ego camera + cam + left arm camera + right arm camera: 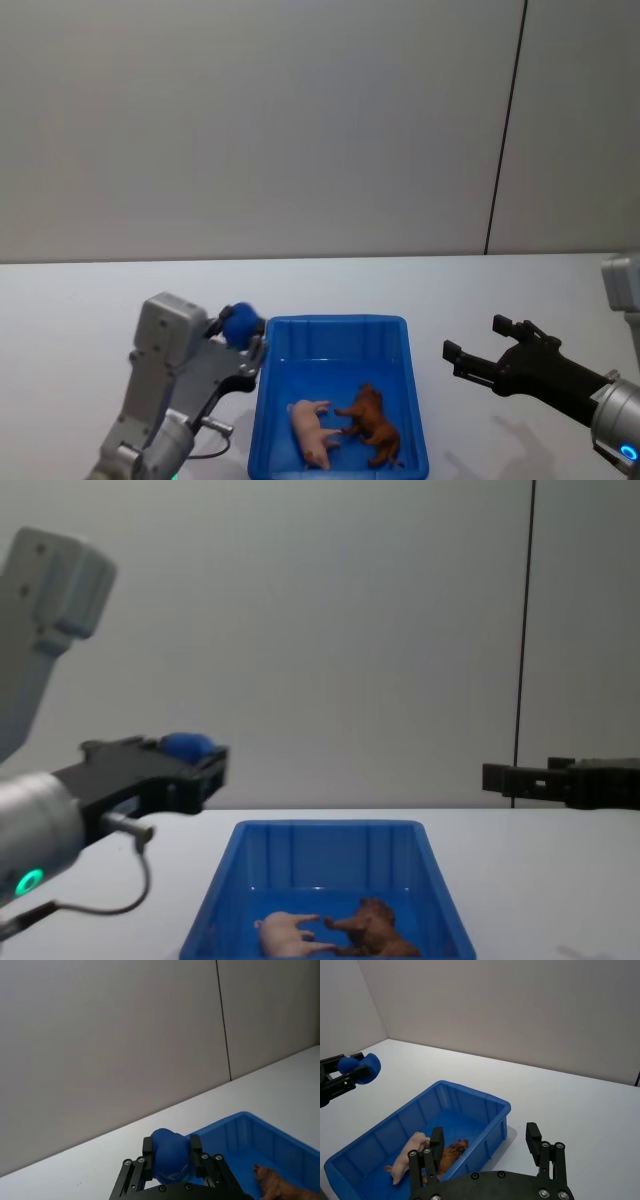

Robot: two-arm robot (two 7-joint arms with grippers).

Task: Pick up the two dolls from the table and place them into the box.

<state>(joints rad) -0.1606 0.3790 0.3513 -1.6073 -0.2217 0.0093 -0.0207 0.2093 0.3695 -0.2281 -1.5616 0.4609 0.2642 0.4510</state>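
Observation:
The two dolls lie inside the box (335,322): the pale pink pig (310,428) on its side and the reddish-brown lion (372,425) just right of it, touching. They show again in the chest view, pig (285,932) and lion (370,928). My left gripper (242,325) hovers above the box's left rear corner, its fingertips (170,1155) apart with a blue object held between them. My right gripper (475,342) hangs open and empty over the white table (80,300) to the right of the box; the right wrist view shows its spread fingers (436,1142) beside the box (475,1092).
A plain grey wall with a dark vertical seam (505,130) stands behind the table. Bare white tabletop stretches left, right and behind the box.

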